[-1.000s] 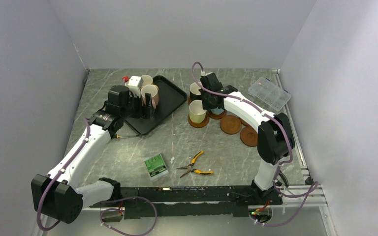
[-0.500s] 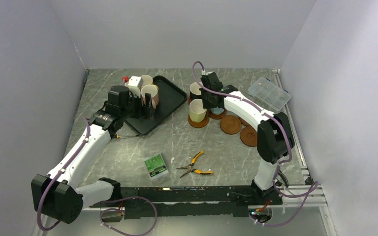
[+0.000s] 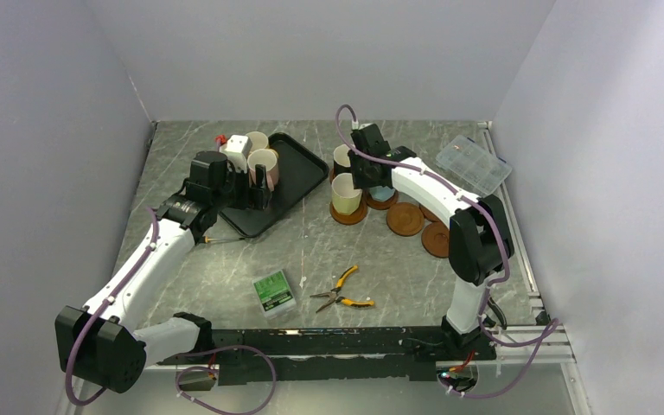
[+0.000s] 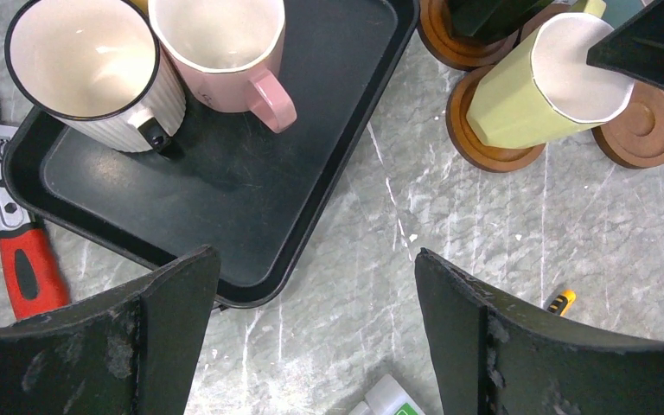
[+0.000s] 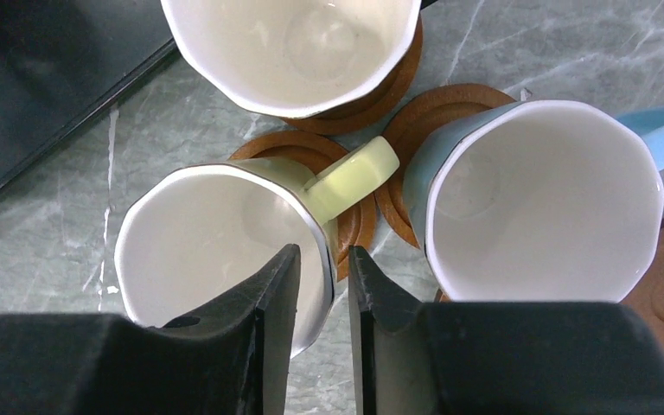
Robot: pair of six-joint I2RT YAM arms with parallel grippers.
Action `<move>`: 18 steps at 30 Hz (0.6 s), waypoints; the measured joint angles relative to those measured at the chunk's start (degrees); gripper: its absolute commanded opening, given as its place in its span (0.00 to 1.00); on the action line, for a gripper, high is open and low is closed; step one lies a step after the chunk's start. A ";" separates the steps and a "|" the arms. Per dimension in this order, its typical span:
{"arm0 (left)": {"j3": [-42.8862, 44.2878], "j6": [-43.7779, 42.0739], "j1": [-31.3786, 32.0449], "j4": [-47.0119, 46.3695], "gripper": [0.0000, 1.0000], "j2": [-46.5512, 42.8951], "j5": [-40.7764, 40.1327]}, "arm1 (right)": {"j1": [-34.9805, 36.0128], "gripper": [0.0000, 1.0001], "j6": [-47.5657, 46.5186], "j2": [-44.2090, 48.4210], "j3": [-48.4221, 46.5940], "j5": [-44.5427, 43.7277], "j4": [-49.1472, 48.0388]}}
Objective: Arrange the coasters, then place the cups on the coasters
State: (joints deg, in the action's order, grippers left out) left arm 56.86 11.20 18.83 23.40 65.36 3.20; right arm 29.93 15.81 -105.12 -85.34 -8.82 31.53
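The yellow-green cup [image 5: 216, 233] stands on a coaster [image 5: 311, 147], with a light blue cup [image 5: 545, 199] and a black cup [image 5: 298, 52] on coasters beside it. My right gripper [image 5: 322, 252] is open and straddles the yellow-green cup's rim, one finger inside and one outside, with gaps on both sides. Three bare coasters [image 3: 405, 219] [image 3: 437, 239] lie to the right. A pink cup [image 4: 216, 43] and a cream-white cup [image 4: 82, 60] stand in the black tray [image 4: 225, 190]. My left gripper [image 4: 316, 255] hangs wide open and empty over the tray's near corner.
A red-handled wrench [image 4: 26, 268] lies left of the tray. Yellow-handled pliers [image 3: 343, 294] and a small green box [image 3: 273, 291] lie near the front. A clear plastic organiser box [image 3: 473, 164] sits at the back right.
My right gripper's jaws have parted and let go of the yellow-green cup's rim. The left arm has not moved.
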 measured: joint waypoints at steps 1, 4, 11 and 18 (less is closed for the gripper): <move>0.00 0.00 0.00 0.00 0.88 0.00 0.00 | 0.00 0.34 -0.02 0.00 -0.11 0.04 0.02; -0.02 0.00 -0.02 0.00 0.88 0.00 0.00 | 0.00 0.38 -0.04 0.00 -0.26 0.15 0.00; -0.02 0.00 -0.07 0.00 0.89 0.00 0.00 | 0.00 0.43 -0.02 0.00 -0.83 0.50 0.07; -0.07 0.11 -0.11 0.00 0.89 0.00 0.13 | -0.02 0.46 0.07 0.68 -1.44 2.80 0.68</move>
State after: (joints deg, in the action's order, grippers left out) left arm 56.80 11.31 18.72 23.40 65.36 3.33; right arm 29.91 15.88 -104.44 -86.78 -6.02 32.21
